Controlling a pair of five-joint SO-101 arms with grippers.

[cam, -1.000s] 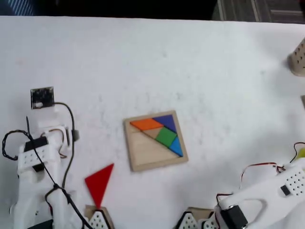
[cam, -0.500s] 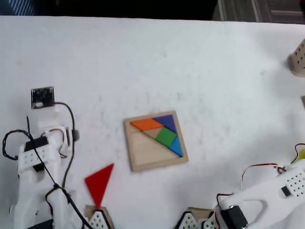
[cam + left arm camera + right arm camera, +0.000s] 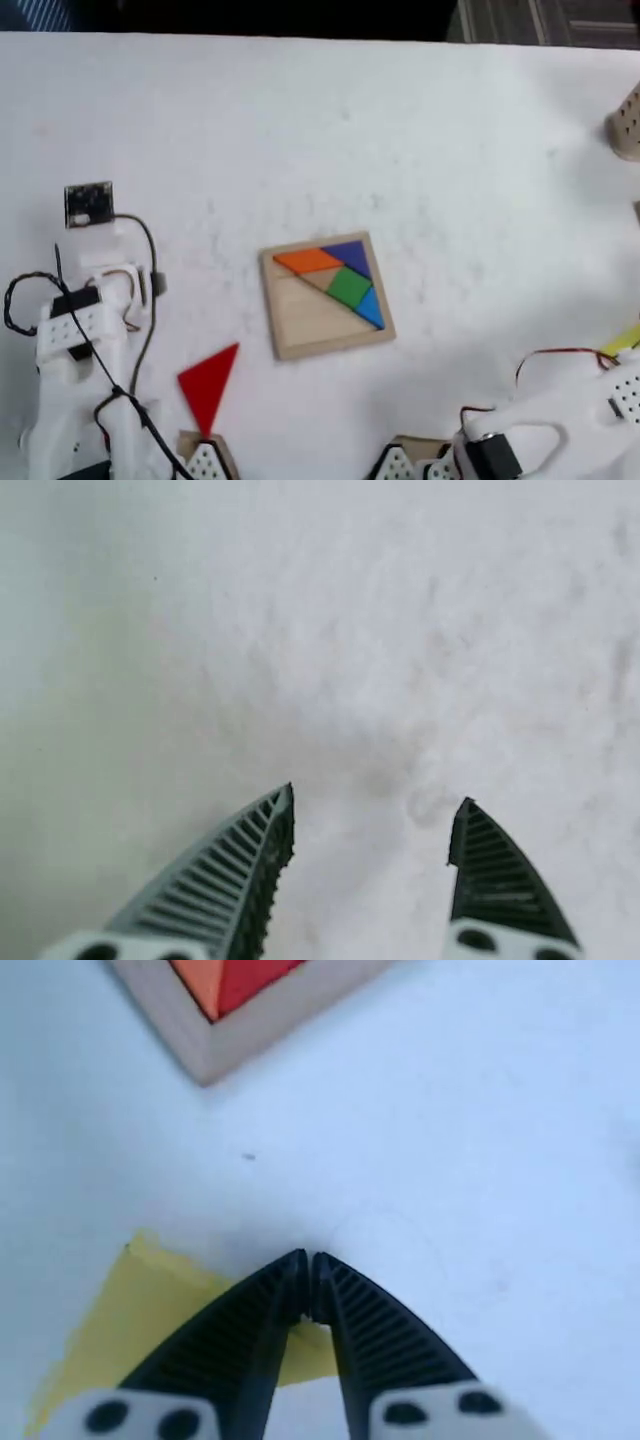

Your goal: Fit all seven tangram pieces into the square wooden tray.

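Sitting clenched over the yellow piece (image 3: 120, 1325), the right claw (image 3: 308, 1265) points toward the wooden tray (image 3: 205, 1048) corner

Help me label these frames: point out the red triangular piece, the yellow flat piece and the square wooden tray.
red triangular piece (image 3: 208, 385), high view, middle of its face.
yellow flat piece (image 3: 120, 1320), right wrist view, its uncovered face.
square wooden tray (image 3: 310, 318), high view, bare wooden floor.
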